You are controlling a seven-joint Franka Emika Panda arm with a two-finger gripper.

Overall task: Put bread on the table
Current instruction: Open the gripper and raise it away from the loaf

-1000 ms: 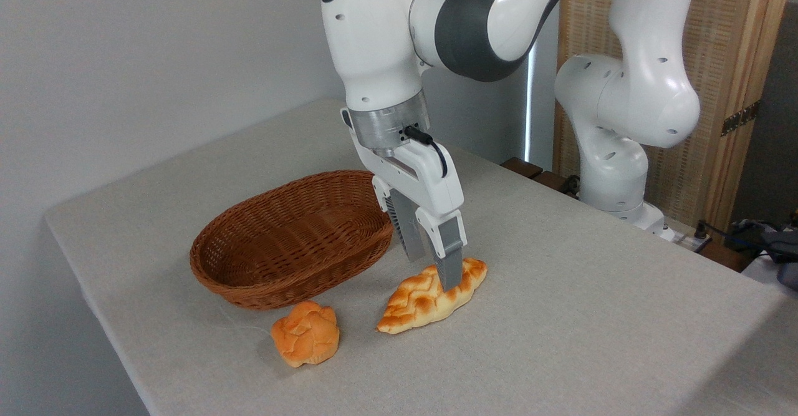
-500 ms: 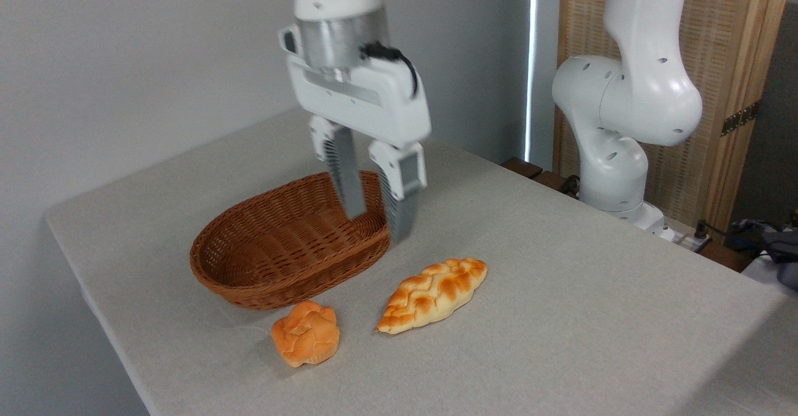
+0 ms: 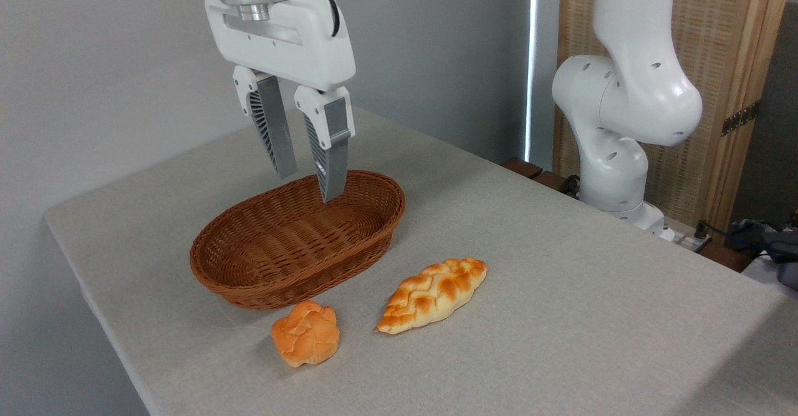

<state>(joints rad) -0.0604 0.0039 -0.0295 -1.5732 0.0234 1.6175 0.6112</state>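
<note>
The bread (image 3: 432,295) lay on the table (image 3: 561,279), right of the basket (image 3: 299,241). The pincer (image 3: 308,182) hung empty, fully open, above the basket; placing looked done, only retreat remaining.

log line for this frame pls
phase: post-release | gripper: open, empty, raised above basket | bread: flat on table, right of basket | bun: on table, in front of basket

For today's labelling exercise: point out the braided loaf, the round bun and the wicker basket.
Braided loaf (image 3: 432,294), fixed camera view, middle of its plaited top.
Round bun (image 3: 306,333), fixed camera view, centre of its knotted top.
Wicker basket (image 3: 283,286), fixed camera view, near outer wall.
</note>
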